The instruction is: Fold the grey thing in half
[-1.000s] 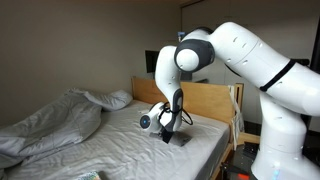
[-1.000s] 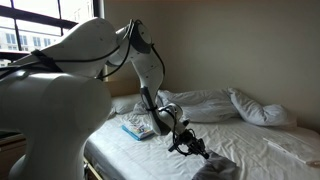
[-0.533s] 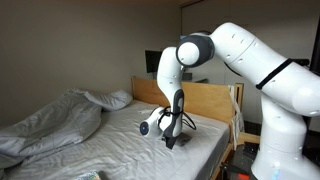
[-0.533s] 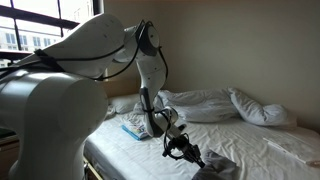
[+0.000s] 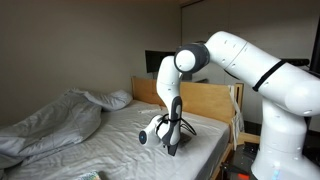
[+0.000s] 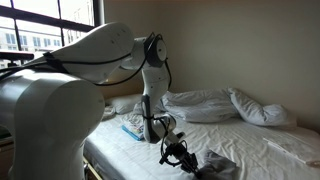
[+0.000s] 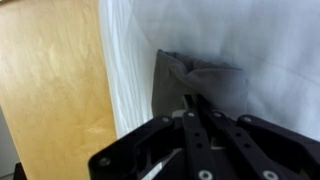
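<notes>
Fingers (image 7: 190, 118) lower than before, tight on bunched grey cloth (image 7: 215, 85).

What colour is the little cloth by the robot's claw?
Plain dark grey. The wrist view shows the cloth best, on the white sheet.

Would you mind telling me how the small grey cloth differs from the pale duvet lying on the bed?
The grey cloth is dark and small; the duvet is pale and far larger. The grey cloth lies bunched near the bed's edge by the wooden board, right at the gripper; the duvet is heaped further along the bed, away from the arm. Both are rumpled fabric resting on the white sheet.
</notes>
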Motion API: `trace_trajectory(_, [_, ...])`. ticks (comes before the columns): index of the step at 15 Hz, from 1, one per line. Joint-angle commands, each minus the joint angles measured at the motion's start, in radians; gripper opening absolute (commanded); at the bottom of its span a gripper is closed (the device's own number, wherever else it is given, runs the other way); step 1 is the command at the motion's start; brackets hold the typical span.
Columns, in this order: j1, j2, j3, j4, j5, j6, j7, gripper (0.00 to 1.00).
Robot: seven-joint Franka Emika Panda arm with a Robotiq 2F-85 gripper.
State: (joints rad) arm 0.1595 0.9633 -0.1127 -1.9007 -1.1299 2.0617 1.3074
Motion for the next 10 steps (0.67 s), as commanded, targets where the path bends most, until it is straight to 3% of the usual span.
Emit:
trace_trajectory(1, [-0.019, 0.125, 0.059, 0.142, 0.066, -0.101, -0.132, 0.09])
trace_trajectory(8, [0.018, 0.276, 0.059, 0.359, 0.141, -0.332, -0.303, 0.09])
trace_trajectory(9, [-0.036, 0.176, 0.008, 0.169, 0.075, -0.245, -0.259, 0.09])
trace_trajectory(10, [-0.043, 0.171, 0.000, 0.162, 0.066, -0.240, -0.248, 0.09])
